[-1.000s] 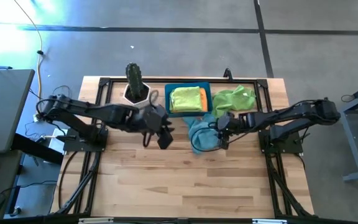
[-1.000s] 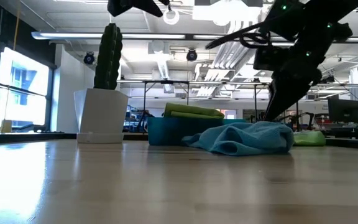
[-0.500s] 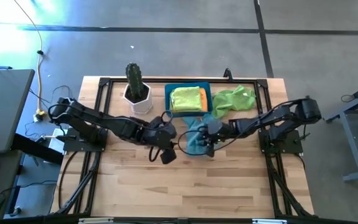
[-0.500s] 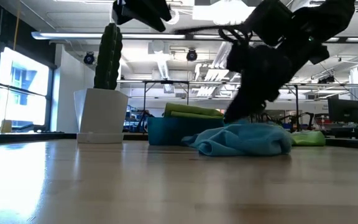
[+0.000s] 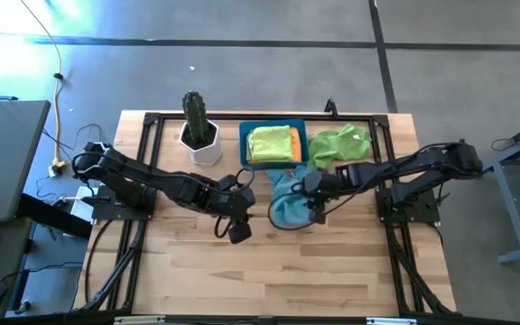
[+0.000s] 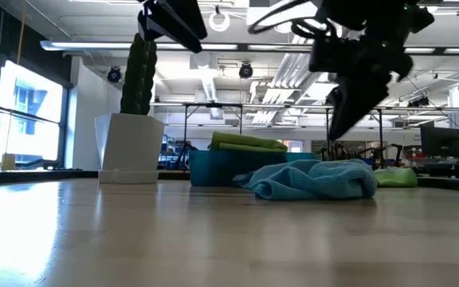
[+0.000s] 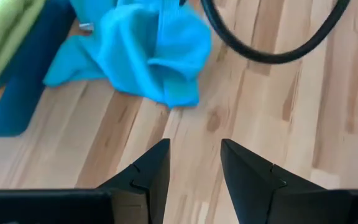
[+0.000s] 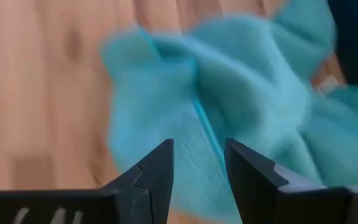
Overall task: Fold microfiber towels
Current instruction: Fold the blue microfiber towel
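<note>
A light blue towel (image 5: 288,204) lies crumpled on the wooden table just in front of the blue bin (image 5: 244,144); it also shows in the low view (image 6: 313,178) and the left wrist view (image 7: 148,53). My right gripper (image 5: 315,208) hangs open a little above its right part (image 8: 199,146), clear of it in the low view (image 6: 343,119). My left gripper (image 5: 236,231) is open over bare wood to the towel's left (image 7: 194,146). A lime green towel (image 5: 339,144) lies bunched to the right of the bin. A folded lime green towel (image 5: 266,143) and an orange one (image 5: 292,144) lie in the bin.
A cactus in a white pot (image 5: 197,129) stands at the back, left of the bin. Black frame rails (image 5: 143,162) run along both sides and the far edge. The near half of the table (image 5: 269,271) is bare wood.
My right gripper swept across the blue towel toward the table's left, then drew back to the right and rose clear of it. The towel has kept nearly the same shape and place. My left gripper came down and toward the near edge, left of the towel.
</note>
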